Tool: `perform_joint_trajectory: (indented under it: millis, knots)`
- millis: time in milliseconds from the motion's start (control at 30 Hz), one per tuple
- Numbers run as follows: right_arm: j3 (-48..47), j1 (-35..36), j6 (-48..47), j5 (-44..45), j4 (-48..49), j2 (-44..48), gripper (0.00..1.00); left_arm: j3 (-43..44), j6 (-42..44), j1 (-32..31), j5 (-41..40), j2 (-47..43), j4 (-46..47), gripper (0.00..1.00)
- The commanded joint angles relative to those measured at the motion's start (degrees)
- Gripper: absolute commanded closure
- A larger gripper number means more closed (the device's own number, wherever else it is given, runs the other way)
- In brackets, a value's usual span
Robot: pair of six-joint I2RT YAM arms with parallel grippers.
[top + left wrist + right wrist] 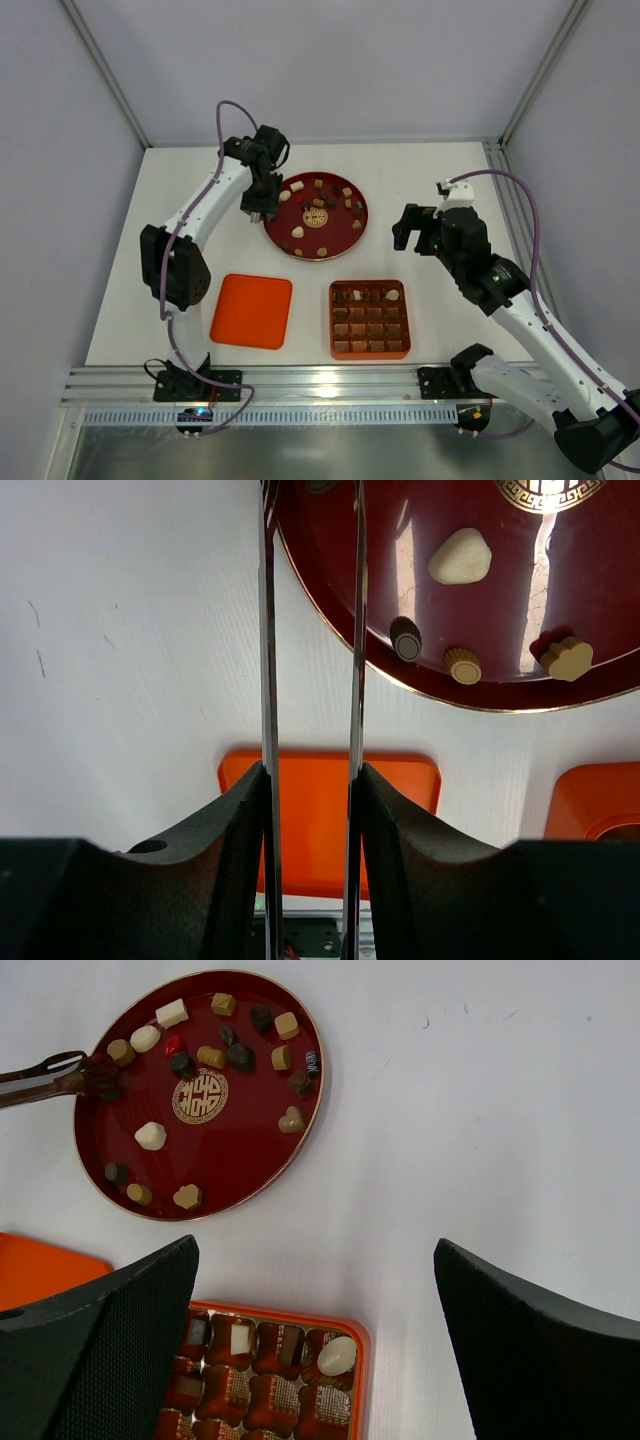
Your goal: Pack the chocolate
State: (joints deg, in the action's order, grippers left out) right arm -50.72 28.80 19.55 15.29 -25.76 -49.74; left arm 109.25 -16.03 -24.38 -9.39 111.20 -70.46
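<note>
Most of the chocolate (298,233) lies loose on the round red plate (240,1150), with cream, caramel and dark pieces scattered around its gold emblem. A few pieces already sit in the far row of the orange gridded tray (300,1316), just in front of the plate, though you can't tell from here whether the nearer cells are filled. Your left tool (257,210) is down at the plate's left rim, its long thin blades nearly parallel with a slim gap between them, reaching in among the pieces. The tips run out of the wrist view, so you cannot tell whether they grip a piece or are only lined up on one. That low reach makes sense, since thin blades slip between crowded sweets without knocking the neighbours. Your right tool (408,230) hangs released, fingers spread wide, above bare tabletop (430,170) to the right of the plate, apparently parked out of the left arm's path to the tray. The flat lid (252,310) lies left of the tray, set aside to leave the cells open for loading. Judging by the plate, packing is early and there's plenty left to carry.
</note>
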Motion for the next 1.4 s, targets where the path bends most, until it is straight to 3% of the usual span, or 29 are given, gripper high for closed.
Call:
perform_joint_trajectory:
  millis: [0, 500, 1033, 1367]
  knots:
    - [-0.3, -0.1, -1.0, 0.4, 1.5, 1.0, 0.0, 1.8, 0.9, 0.6, 0.7, 0.3, 1.5, 0.6]
    - [-0.1, -0.1, -1.0, 0.8, 1.3, 1.3, 0.0, 0.3, 0.9, 0.7, 2.2, 1.3, 2.3, 0.62]
    - [-0.1, 0.0, -0.8, 0.7, 1.4, 1.3, 0.0, 2.2, 0.6, 0.7, 3.0, 0.5, 1.4, 0.74]
    - [-0.2, -0.1, -0.8, 0.5, 1.8, 0.9, 0.0, 5.3, 0.2, 0.1, 3.0, -1.8, -0.7, 0.75]
